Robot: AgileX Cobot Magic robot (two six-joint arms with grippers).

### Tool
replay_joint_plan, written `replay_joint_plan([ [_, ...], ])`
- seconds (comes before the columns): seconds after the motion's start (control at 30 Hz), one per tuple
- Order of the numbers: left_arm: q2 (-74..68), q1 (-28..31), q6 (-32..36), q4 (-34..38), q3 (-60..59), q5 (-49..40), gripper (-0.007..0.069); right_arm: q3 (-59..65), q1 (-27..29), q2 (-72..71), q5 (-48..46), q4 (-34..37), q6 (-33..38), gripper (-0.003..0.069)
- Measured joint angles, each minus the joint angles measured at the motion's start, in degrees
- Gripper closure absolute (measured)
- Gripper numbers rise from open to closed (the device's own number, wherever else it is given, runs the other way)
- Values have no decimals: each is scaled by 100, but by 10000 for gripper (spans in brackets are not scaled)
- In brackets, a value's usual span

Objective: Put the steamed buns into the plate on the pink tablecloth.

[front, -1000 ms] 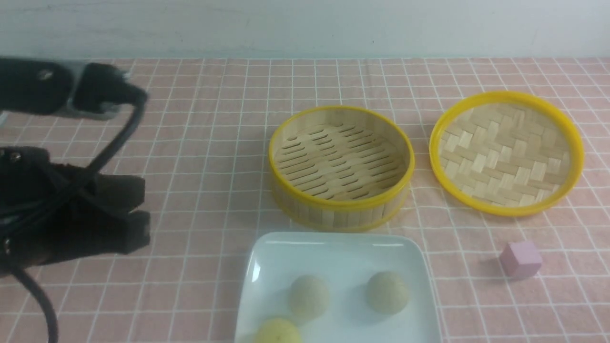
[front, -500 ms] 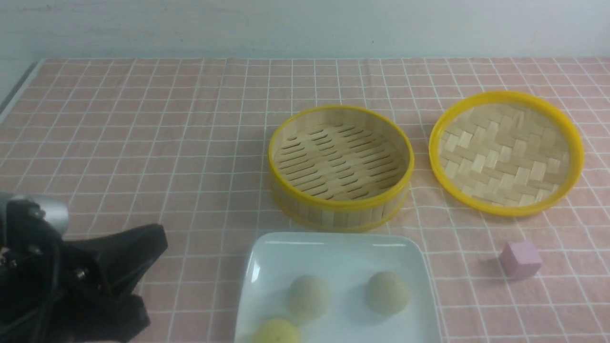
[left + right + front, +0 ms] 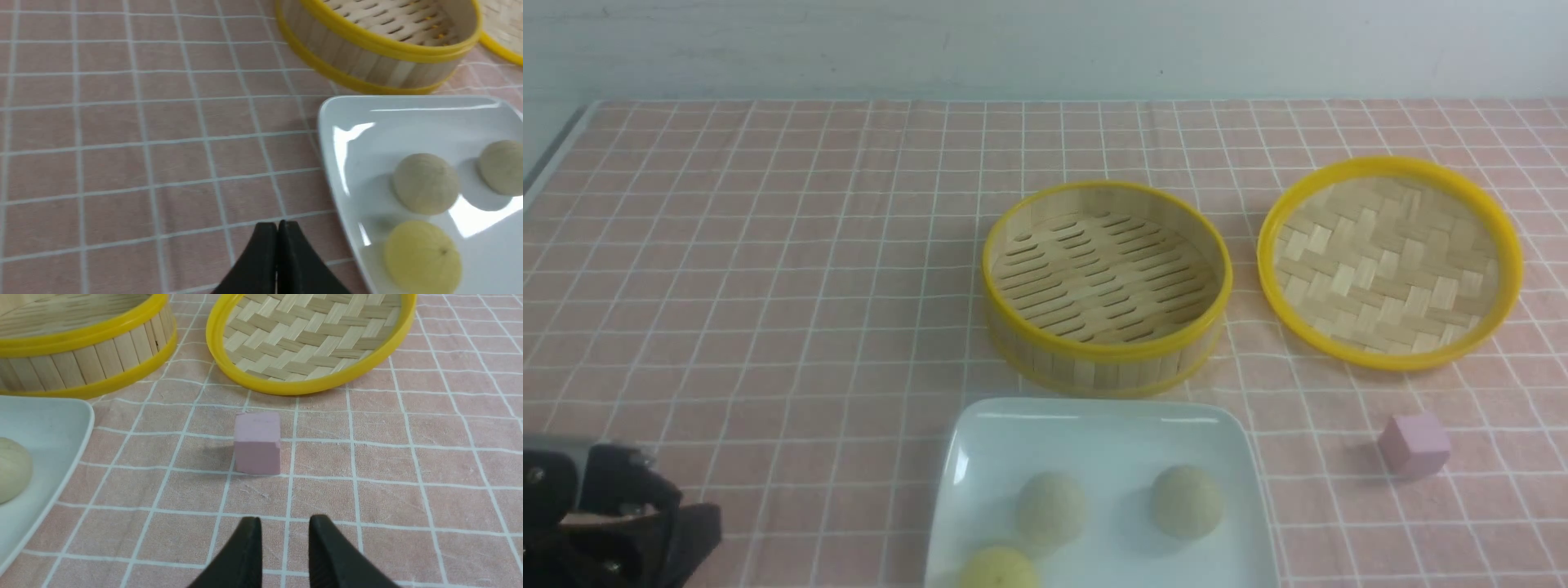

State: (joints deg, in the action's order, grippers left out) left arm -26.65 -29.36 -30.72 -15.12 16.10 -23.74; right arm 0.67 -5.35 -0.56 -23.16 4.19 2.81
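Two pale beige steamed buns (image 3: 1052, 506) (image 3: 1187, 501) lie on the white plate (image 3: 1111, 433) at the near edge of the pink tablecloth (image 3: 768, 245). A yellower bun (image 3: 999, 572) lies on the plate's near left part. In the left wrist view the buns (image 3: 426, 183) (image 3: 501, 167) sit on the plate (image 3: 367, 118). My left gripper (image 3: 278, 224) is shut and empty, over the cloth to the left of the plate; it shows at the near left corner (image 3: 690, 535) of the front view. My right gripper (image 3: 286, 520) is slightly open and empty, near the pink-purple cube (image 3: 257, 443).
An empty slatted bamboo steamer basket (image 3: 1107, 282) stands behind the plate. Its woven lid (image 3: 1390, 261) lies upside down at the right. The cube (image 3: 1414, 443) sits right of the plate. The cloth's left edge is at the far left.
My left arm has dropped and drawn back toward the near left corner, now mostly out of the front view. The buns, plate, basket and lid have not moved.
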Motion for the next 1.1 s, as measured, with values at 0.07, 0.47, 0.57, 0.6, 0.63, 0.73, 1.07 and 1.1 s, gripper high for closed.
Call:
replay_joint_plan([
  [0.07,298,486,458,244,-136,-25,595,0,0,0,0,0,0,495],
  [0.47,2557,2661,1692,830,-1458,84,587,0,0,0,0,0,0,481],
  [0.57,2717,2917,1726,857,-1695,139,584,0,0,0,0,0,0,481],
  [0.6,2725,2929,1726,860,-1706,175,584,0,0,0,0,0,0,481],
  [0.63,2725,2936,1726,865,-1706,185,584,0,0,0,0,0,0,481],
  [0.73,2725,2949,1731,872,-1706,184,579,0,0,0,0,0,0,481],
  [1.07,2725,2952,1731,860,-1706,184,571,0,0,0,0,0,0,470],
  [1.1,2725,2952,1731,860,-1706,184,569,0,0,0,0,0,0,470],
])
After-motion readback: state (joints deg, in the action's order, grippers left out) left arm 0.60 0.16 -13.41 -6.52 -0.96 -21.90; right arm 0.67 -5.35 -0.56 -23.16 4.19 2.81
